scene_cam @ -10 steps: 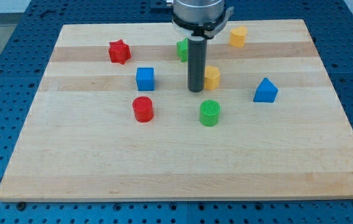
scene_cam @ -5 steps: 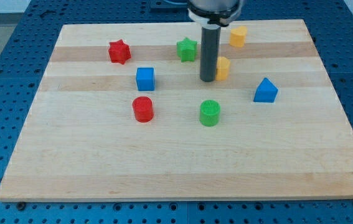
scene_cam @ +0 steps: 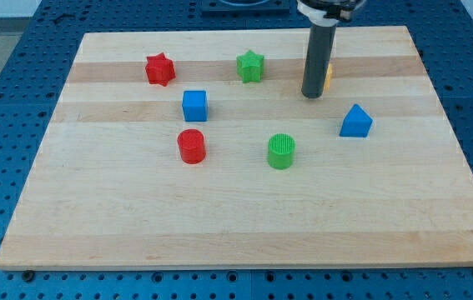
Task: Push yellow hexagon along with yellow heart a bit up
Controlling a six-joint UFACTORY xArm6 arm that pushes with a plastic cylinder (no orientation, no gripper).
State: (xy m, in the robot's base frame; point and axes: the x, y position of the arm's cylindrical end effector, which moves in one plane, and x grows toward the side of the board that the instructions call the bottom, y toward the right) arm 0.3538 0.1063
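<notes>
My tip (scene_cam: 312, 95) rests on the wooden board (scene_cam: 236, 217) at the upper right. Only a thin edge of a yellow block (scene_cam: 329, 77) shows, pressed against the rod's right side just above the tip. Its shape cannot be made out. The second yellow block is hidden behind the rod. The blue triangular block (scene_cam: 355, 122) lies below and to the right of my tip.
A green star (scene_cam: 251, 66) and a red star (scene_cam: 159, 69) sit toward the view's top left. A blue cube (scene_cam: 194, 106), a red cylinder (scene_cam: 192, 146) and a green cylinder (scene_cam: 281, 152) lie in the middle. The board's top edge passes behind the rod's upper end.
My tip moved up and to the right, pushing a yellow block the same way. The rod now covers the other yellow block, which showed near the top edge before.
</notes>
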